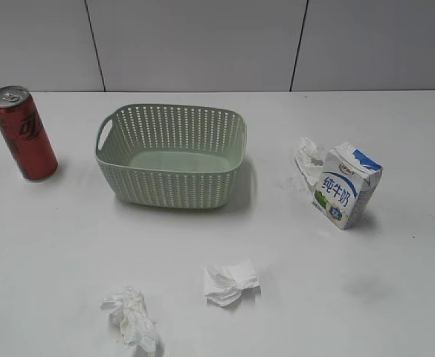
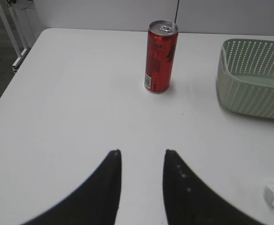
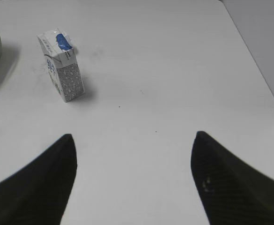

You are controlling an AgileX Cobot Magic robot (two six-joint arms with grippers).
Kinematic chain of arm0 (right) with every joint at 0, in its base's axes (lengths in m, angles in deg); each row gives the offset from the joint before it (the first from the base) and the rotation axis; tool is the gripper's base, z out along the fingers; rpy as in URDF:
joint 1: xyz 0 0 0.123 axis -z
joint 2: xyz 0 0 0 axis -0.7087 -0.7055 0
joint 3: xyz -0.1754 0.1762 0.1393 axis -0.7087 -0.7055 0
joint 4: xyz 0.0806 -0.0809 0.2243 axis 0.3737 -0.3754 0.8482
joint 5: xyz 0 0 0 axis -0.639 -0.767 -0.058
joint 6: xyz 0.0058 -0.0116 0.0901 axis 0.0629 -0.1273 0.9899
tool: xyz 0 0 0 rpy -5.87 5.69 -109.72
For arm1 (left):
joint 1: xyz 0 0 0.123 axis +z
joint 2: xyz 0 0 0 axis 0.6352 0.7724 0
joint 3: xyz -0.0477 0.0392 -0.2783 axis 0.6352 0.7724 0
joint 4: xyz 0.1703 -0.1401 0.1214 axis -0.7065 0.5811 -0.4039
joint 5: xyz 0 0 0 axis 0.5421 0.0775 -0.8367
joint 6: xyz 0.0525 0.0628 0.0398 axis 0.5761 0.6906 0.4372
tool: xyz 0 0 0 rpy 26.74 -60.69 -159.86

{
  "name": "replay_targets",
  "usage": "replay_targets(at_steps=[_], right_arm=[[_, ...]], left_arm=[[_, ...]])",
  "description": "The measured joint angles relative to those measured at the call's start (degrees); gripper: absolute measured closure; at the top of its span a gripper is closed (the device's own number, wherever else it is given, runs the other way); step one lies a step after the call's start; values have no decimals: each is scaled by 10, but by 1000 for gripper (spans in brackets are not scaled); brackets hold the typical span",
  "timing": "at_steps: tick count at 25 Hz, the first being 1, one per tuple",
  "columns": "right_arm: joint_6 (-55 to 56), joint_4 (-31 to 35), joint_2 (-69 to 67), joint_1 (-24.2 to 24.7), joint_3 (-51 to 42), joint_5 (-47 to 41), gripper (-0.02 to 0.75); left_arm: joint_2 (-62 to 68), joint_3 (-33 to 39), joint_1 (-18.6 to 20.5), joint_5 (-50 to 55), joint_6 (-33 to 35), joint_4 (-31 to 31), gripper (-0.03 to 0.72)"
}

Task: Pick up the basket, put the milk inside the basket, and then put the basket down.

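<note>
My left pincer (image 2: 142, 152) is narrow, my right pincer (image 3: 134, 136) wide — both empty. The basket (image 1: 171, 155) sits mid-surface, the milk (image 1: 346, 185) upright to its right; a clumsy grab could topple it into the tissue (image 1: 307, 161) behind.

Bright, even, diffuse light with soft short shadows right of the basket (image 1: 171, 155) and milk (image 1: 346, 185); exterior view sharp, both wrist views softer, near black fingers (image 2: 104, 192) blurred, no strong glare on the white table (image 1: 366, 297).
</note>
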Motion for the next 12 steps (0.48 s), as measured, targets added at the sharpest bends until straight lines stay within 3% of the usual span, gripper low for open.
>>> replay_targets(at_steps=[12], right_arm=[[0,0,0,0,0,0,162]], left_arm=[[0,0,0,0,0,0,452]])
